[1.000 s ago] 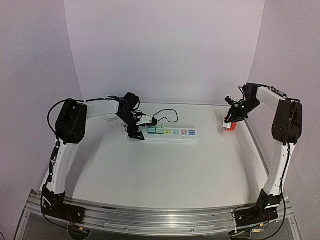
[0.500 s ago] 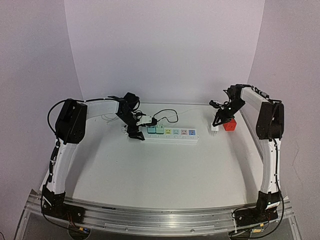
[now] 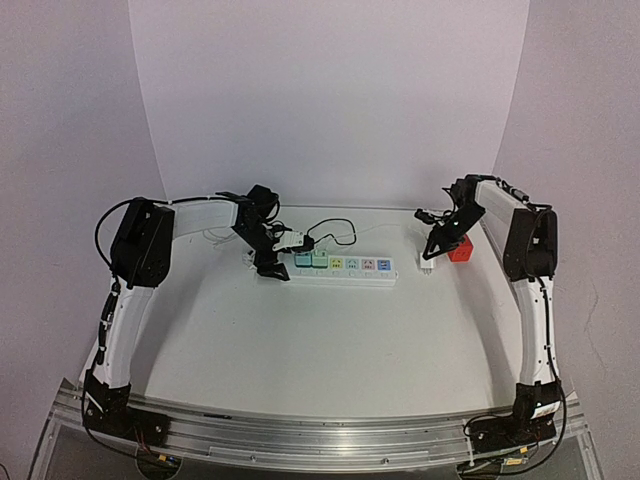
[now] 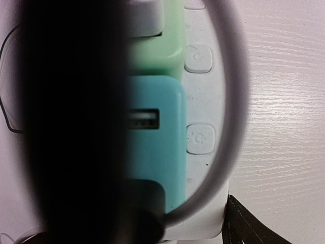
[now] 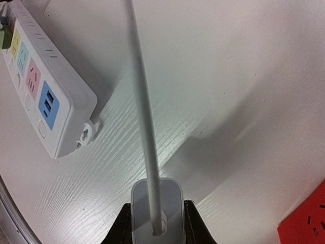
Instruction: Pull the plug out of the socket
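The table (image 3: 330, 350) carries the socket (image 3: 345, 266) just past its middle toward 12 o'clock, lying from 9 to 3. My left gripper (image 3: 272, 252) straddles its 9 o'clock end. The wrist view shows 1 dark finger on one side of the socket and a black edge on the other, but I cannot tell whether they pinch it or only bracket it.

My right gripper (image 3: 432, 256) hangs just off the socket's 3 o'clock end, clamped on the sides of a white plug (image 5: 156, 203). Its white cord (image 5: 142, 101) runs up out of the plug's top. The plug is apart from the socket, with bare table between them. It is also apart from a red block (image 3: 460, 250) at the plug's 2 o'clock, which shows outlet slots on its face. I cannot tell whether the plug touches the table.

I judge the pull itself done, since the plug I hold sits in no outlet. What is left is setting it down and letting go.

2 adapters, teal (image 4: 155, 132) and green (image 4: 155, 46), sit in the socket's 9 o'clock outlets. If either counts as the plug, that part is not yet done.
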Robot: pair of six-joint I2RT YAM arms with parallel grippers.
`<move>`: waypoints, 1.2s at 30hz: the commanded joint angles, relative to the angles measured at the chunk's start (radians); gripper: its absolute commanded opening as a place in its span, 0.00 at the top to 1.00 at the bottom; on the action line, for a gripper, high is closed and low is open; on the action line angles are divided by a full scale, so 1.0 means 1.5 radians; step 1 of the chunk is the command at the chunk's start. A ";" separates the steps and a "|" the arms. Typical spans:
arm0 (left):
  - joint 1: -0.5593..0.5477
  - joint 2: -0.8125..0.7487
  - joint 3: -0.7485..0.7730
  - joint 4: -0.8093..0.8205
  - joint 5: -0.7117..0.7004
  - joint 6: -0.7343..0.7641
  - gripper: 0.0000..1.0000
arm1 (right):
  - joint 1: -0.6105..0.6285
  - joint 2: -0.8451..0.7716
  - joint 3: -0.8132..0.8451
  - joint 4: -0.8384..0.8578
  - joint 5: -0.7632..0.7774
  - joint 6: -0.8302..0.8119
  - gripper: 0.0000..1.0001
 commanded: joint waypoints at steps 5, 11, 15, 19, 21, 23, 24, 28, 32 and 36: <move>-0.003 0.062 -0.046 -0.087 -0.061 0.007 1.00 | 0.000 0.027 0.055 -0.016 0.008 -0.015 0.87; -0.003 0.062 -0.047 -0.091 -0.055 0.007 1.00 | 0.000 0.037 0.058 -0.012 0.034 -0.019 0.63; -0.003 0.063 -0.047 -0.091 -0.050 0.005 1.00 | 0.000 0.047 0.065 -0.006 0.035 -0.024 0.57; -0.003 0.063 -0.047 -0.092 -0.047 0.004 1.00 | 0.001 0.052 0.071 0.005 0.043 -0.019 0.55; -0.003 0.063 -0.047 -0.094 -0.046 0.004 1.00 | 0.000 0.048 0.068 0.015 0.049 -0.009 0.55; -0.003 0.063 -0.048 -0.094 -0.046 0.004 1.00 | 0.002 0.041 0.063 0.033 0.062 0.006 0.54; -0.003 0.063 -0.048 -0.094 -0.045 0.003 1.00 | 0.008 0.035 0.059 0.041 0.068 0.013 0.53; -0.003 0.063 -0.048 -0.092 -0.042 0.000 1.00 | 0.039 -0.001 0.028 0.078 0.102 0.060 0.47; -0.003 0.062 -0.049 -0.090 -0.042 0.000 1.00 | 0.055 -0.046 -0.049 0.133 0.157 0.164 0.36; -0.003 0.061 -0.049 -0.089 -0.042 0.000 1.00 | 0.065 -0.068 -0.121 0.161 0.205 0.232 0.26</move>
